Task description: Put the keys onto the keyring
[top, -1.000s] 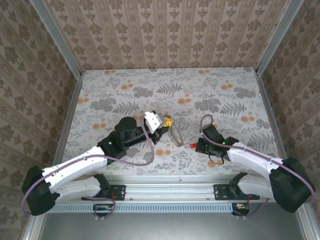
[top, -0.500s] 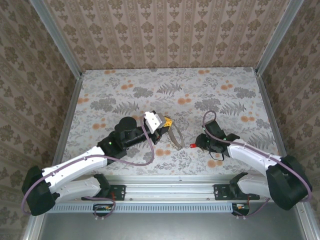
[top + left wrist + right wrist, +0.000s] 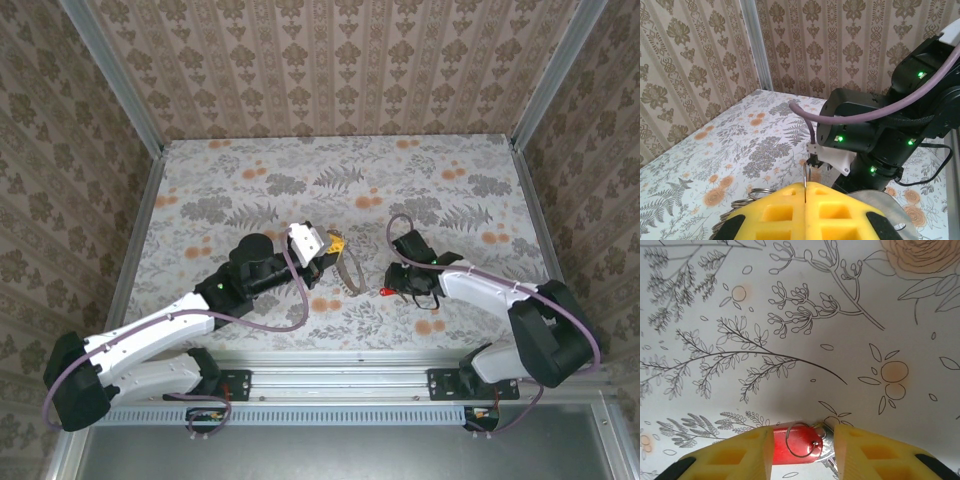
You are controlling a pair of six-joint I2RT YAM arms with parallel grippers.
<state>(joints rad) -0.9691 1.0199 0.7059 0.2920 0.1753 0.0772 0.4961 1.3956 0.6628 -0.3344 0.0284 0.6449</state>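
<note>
Top external: step in hand judged to be the pick-up of the key, which lies on the counter at the tips of the right gripper; too small here to give its axis; left gripper holds the keyring, near the key, loop toward the right arm

Left wrist: fingers closed on a thin wire of the keyring, which stands upright between them

Right wrist: fingers set narrow, flanking the key; contact probable, grip not confirmed; long axis runs across the picture, red head left, blade right; next move calls for a firm pinch on the head, leaving its small ring free, then a lift toward the keyring
</note>
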